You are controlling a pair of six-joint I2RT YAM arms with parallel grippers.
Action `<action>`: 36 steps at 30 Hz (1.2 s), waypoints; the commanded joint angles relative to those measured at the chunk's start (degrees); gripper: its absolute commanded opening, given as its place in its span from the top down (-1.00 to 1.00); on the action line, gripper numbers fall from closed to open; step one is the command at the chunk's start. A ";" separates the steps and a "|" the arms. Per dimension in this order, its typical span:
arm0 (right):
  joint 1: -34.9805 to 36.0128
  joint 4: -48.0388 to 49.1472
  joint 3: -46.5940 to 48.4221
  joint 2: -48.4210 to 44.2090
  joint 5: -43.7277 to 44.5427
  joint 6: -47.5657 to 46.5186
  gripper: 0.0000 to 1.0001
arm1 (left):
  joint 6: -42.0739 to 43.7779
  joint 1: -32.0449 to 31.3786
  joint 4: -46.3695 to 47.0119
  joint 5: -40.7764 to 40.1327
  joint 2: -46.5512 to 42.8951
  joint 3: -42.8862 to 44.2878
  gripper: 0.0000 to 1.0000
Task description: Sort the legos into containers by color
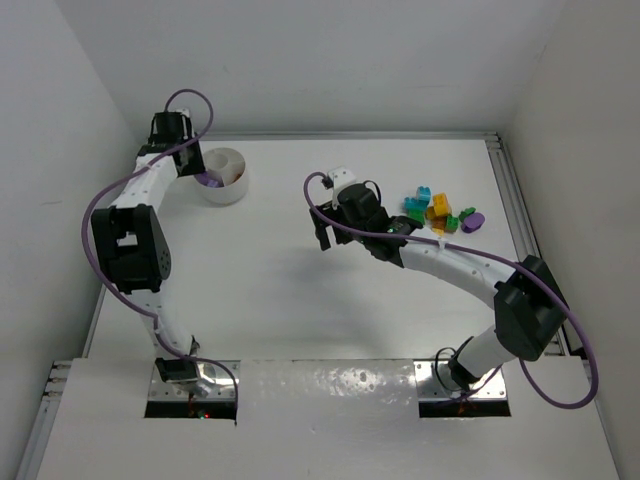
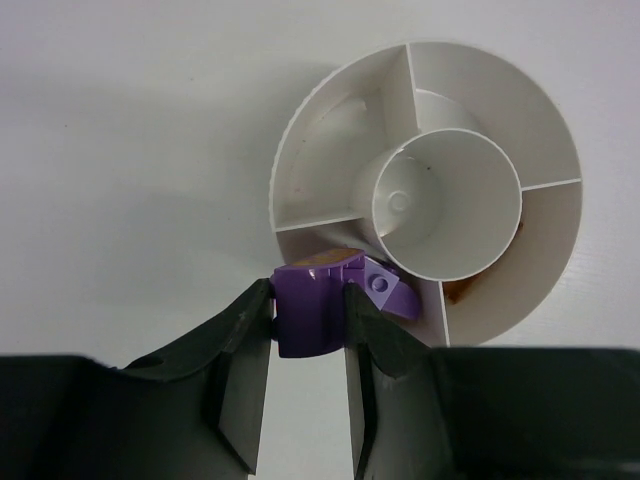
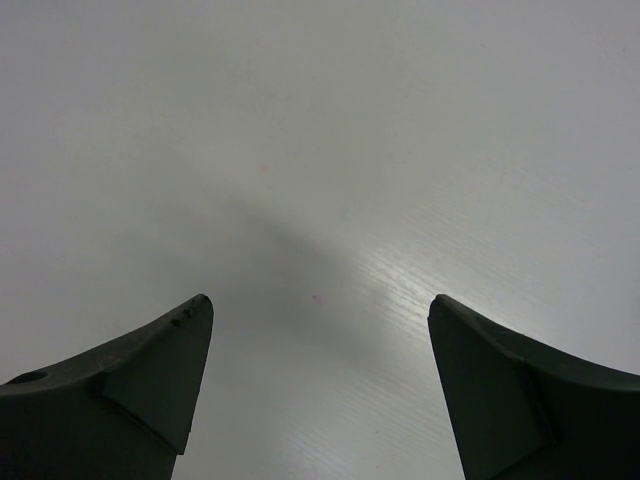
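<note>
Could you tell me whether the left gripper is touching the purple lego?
Touching. The left wrist view shows the left gripper pinching the purple lego, a finger flush against each side, no gap.

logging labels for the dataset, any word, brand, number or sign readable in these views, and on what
None: no readable word, number or logo in any view.
Bowl and purple lego in the left gripper: plain, unmarked.
Right gripper: faint specks on one finger, too small to read.

Top overhead, wide; wrists close; left shares bowl.
</note>
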 commanded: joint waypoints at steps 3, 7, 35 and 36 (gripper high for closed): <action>0.15 -0.27 0.79 -1.98 1.42 -0.99 -0.72 | -3.05 -0.31 2.96 -0.20 0.04 1.93 1.00; 0.15 -0.62 0.62 -1.98 2.12 -0.99 -0.72 | -3.14 -0.31 3.58 0.23 0.22 0.53 1.00; 0.15 -1.15 1.14 -2.34 2.82 -1.52 -0.72 | 9.07 -0.84 2.35 -2.22 -0.13 1.67 1.00; 0.15 -1.15 1.14 -2.34 3.00 -1.52 -0.72 | 9.78 -0.84 2.26 -2.23 -0.05 1.58 1.00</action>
